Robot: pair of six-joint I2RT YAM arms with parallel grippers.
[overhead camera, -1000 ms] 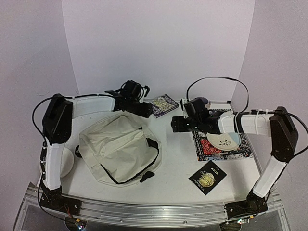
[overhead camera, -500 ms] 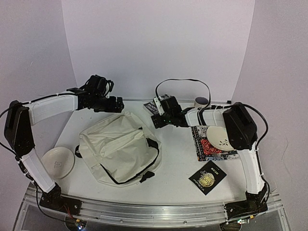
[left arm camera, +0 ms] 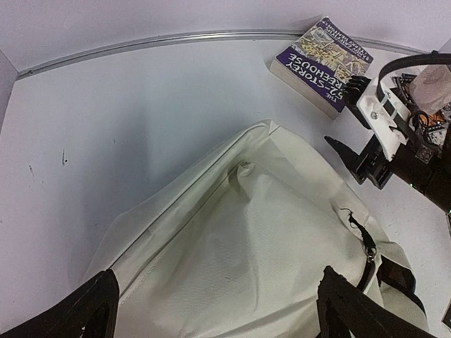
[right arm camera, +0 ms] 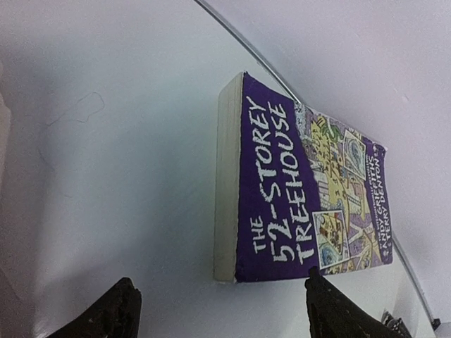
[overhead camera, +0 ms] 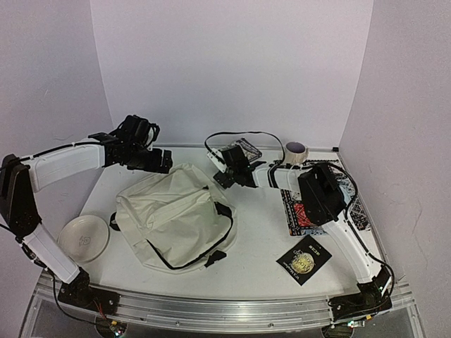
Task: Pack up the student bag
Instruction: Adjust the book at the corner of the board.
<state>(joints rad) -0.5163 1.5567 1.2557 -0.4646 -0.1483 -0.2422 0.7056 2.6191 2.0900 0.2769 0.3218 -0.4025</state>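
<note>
Table (overhead camera: 261,232), white, two arms mounted at its near edge. Contents listed near to far.

1. Black booklet (overhead camera: 304,259) with a round gold emblem. It lies flat at near right, well apart from the bag.
2. White plate (overhead camera: 83,237). It sits upright at near left, beside the left arm's lower link.
3. Student bag (overhead camera: 173,215), cream fabric backpack. It lies flat at left of centre, by far the largest item. A black zipper line runs along its right side and black strap ends show at its right and near edges. The zipper pull shows in the left wrist view, toward the bag's right side.
4. Patterned red-blue cloth mat (overhead camera: 313,211). It lies at right of centre and is largely covered by the right arm, so whatever is on it cannot be made out.
5. Left gripper (overhead camera: 161,160). It hovers over the far left edge of the bag with its jaws spread wide. They hold nothing, and only bag fabric shows below them in its wrist view.
6. Right gripper (overhead camera: 222,176). It hangs low just off the far right corner of the bag, between bag and book. Its jaws stand apart and hold nothing, with bare table between the fingertips (right arm camera: 120,310). The book lies ahead of them, untouched.
7. Paperback, "The 52-Storey Treehouse" (overhead camera: 243,150). It has a purple spine and an illustrated cover and lies flat near the far rail, beyond the right gripper and apart from the bag.
8. Small white round container (overhead camera: 296,150) with a dark top. It stands at far right by the rail, and I cannot tell what kind it is.
</note>
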